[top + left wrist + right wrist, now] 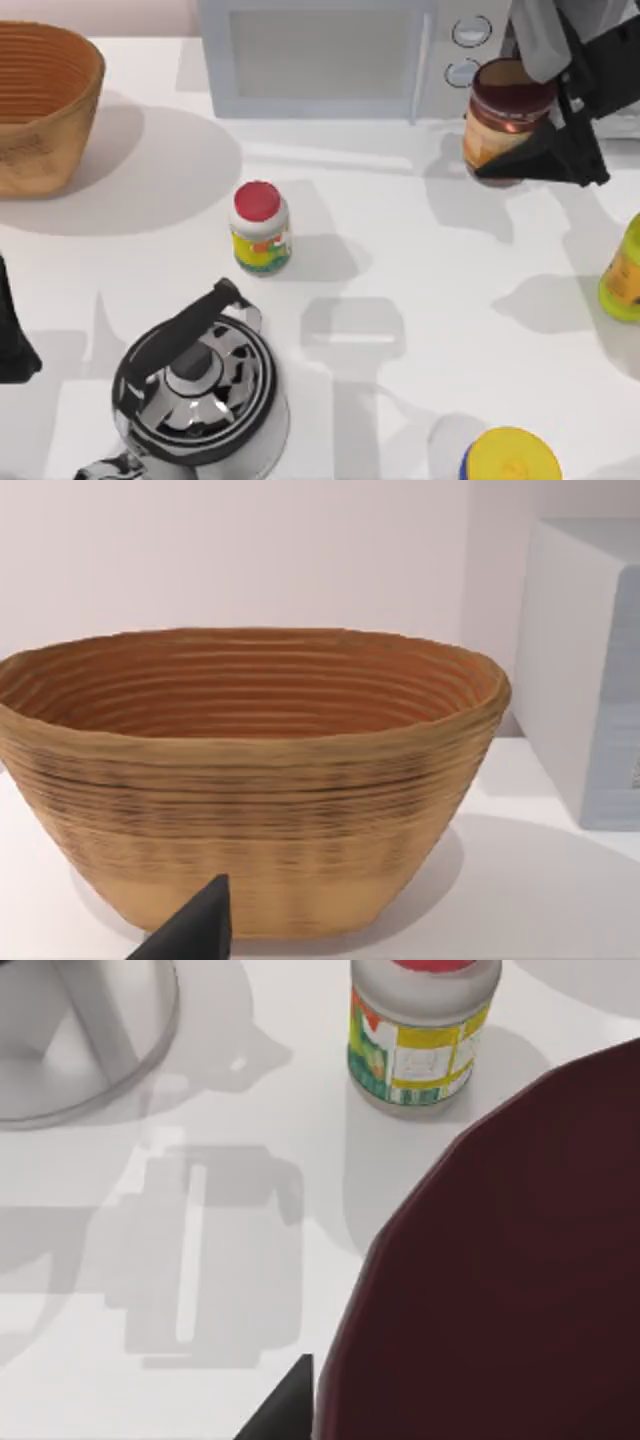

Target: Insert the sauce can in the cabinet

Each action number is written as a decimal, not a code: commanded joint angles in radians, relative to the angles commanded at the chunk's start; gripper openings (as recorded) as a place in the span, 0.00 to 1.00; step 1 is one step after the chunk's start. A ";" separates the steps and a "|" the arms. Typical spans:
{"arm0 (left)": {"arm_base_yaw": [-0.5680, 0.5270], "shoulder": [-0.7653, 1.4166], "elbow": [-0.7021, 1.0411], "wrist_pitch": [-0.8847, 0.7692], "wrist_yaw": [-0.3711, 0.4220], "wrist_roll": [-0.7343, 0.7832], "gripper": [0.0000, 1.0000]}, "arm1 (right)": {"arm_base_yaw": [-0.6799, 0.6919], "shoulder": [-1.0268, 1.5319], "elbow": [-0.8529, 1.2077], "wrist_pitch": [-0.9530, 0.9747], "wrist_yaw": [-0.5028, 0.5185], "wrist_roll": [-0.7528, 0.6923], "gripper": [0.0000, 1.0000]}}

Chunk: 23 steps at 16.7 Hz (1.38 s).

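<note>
The sauce can [505, 118], a round jar with a dark maroon lid and an orange-brown label, hangs above the table at the back right, just in front of the microwave's knobs. My right gripper [522, 140] is shut on it, one black finger [545, 160] slanting along its right side. In the right wrist view its maroon lid [500, 1260] looms close, beside a black fingertip [285, 1410]. My left gripper [10, 340] is parked at the table's left edge, facing the basket. The cabinet is partly in view behind my right gripper.
A pale grey microwave [320, 60] stands at the back, a woven basket [40, 110] at back left. A red-lidded jar [260, 228] is at centre, a steel kettle [200, 385] at front left, a yellow-lidded can [510, 455] at the front, and a yellow-green bottle [625, 270] at the right edge.
</note>
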 joint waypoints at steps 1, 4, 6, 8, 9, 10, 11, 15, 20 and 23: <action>0.000 0.000 0.000 0.000 0.000 0.000 1.00 | 0.000 -0.015 -0.019 0.008 0.009 0.014 0.00; 0.000 0.000 0.000 0.000 0.000 0.000 1.00 | -0.002 -0.118 -0.133 0.063 0.061 0.096 0.00; 0.000 0.000 0.000 0.000 0.000 0.000 1.00 | -0.008 -0.239 -0.247 0.125 0.117 0.178 0.00; 0.000 0.000 0.000 0.000 0.000 0.000 1.00 | -0.018 -0.402 -0.383 0.207 0.187 0.278 0.00; 0.000 0.000 0.000 0.000 0.000 0.000 1.00 | -0.025 -0.499 -0.458 0.255 0.226 0.332 0.00; 0.000 0.000 0.000 0.000 0.000 0.000 1.00 | -0.034 -0.605 -0.537 0.306 0.268 0.391 0.00; 0.000 0.000 0.000 0.000 0.000 0.000 1.00 | -0.043 -0.717 -0.619 0.360 0.311 0.452 0.00; 0.000 0.000 0.000 0.000 0.000 0.000 1.00 | -0.082 -1.194 -0.972 0.593 0.494 0.720 0.00; 0.000 0.000 0.000 0.000 0.000 0.000 1.00 | -0.127 -1.705 -1.395 0.866 0.704 1.052 0.00; 0.000 0.000 0.000 0.000 0.000 0.000 1.00 | -0.143 -1.896 -1.579 0.986 0.795 1.208 0.00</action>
